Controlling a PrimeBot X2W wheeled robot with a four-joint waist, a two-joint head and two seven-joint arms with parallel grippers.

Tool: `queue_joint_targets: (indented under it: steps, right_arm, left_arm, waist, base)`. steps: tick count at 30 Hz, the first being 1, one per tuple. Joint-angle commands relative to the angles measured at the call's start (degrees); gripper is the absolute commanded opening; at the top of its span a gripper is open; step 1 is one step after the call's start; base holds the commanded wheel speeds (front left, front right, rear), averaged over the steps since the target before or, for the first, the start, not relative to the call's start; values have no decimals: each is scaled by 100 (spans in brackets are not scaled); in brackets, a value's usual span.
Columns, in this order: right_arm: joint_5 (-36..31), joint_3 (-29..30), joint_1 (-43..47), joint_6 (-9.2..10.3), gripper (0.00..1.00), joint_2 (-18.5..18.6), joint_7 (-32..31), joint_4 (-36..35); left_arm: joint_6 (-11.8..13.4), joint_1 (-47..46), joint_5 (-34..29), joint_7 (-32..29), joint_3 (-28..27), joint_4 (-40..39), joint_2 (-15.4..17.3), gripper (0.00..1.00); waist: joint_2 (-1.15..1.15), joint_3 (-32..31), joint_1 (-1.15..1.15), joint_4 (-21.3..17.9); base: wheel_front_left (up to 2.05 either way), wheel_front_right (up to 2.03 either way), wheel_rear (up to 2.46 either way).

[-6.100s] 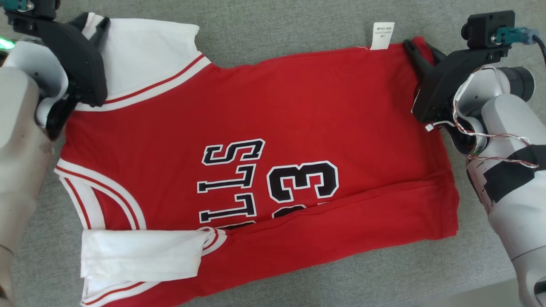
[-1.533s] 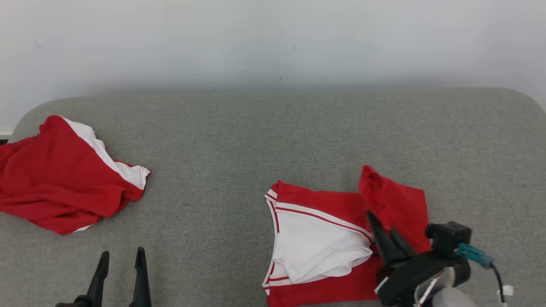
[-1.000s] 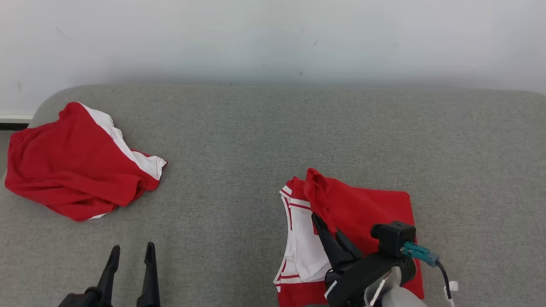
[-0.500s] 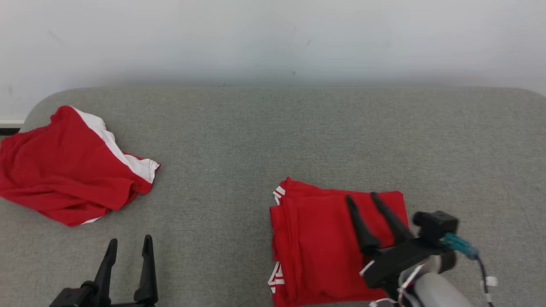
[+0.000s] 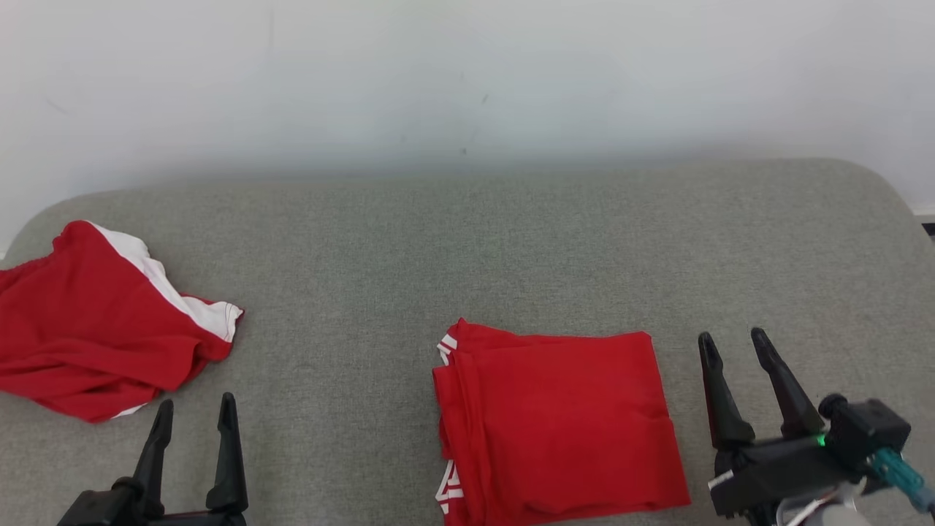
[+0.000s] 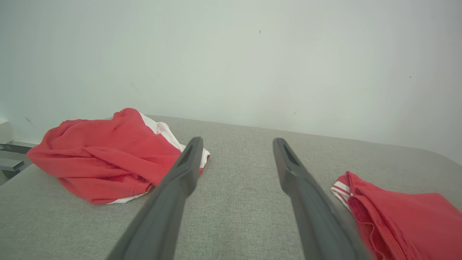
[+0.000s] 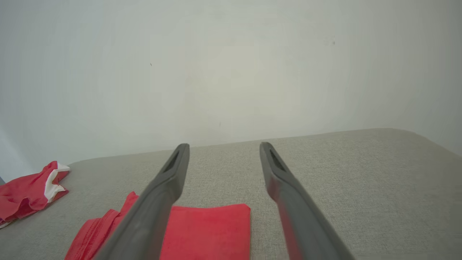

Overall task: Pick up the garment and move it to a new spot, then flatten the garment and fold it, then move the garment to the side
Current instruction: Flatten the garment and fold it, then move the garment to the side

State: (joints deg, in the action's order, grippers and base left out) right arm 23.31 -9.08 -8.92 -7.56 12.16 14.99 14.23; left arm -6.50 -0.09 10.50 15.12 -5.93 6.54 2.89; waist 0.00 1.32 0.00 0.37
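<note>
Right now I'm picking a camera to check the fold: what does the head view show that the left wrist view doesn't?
Head view: nearly the whole folded garment from above, and the right gripper open beside it. Left wrist view: a low, side-on look at that garment's layered left edge. Both: the left gripper, fingers apart, and the crumpled garment on the grey surface.

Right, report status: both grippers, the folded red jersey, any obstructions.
Left gripper open, empty. Right gripper open, beside the folded red fabric jersey, not touching. Jersey flat on grey upholstered surface. Crumpled red-and-white garment far left, apart.
</note>
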Motion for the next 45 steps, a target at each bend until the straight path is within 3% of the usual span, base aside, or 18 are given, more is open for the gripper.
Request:
queue_joint_targets:
  steps: [1,20,45]
  right_arm:
    - [-174,125,230,13,100,-66,25,-192]
    - [-827,693,1326,14,100,-374,15,-902]
    - [-926,693,1187,14,100,-360,15,-493]
  left_arm:
    - [14,29,-70,3,-25,-43,1,100]
    - [129,634,-333,3,-126,-312,1,100]
    - [44,626,-278,3,-59,-298,1,100]
  waist:
    - [0,-69,0,-43]
    - [0,-280,0,56]
    - [0,-262,0,110]
  base:
    - [0,0,0]
    - [0,0,0]
    - [0,0,0]
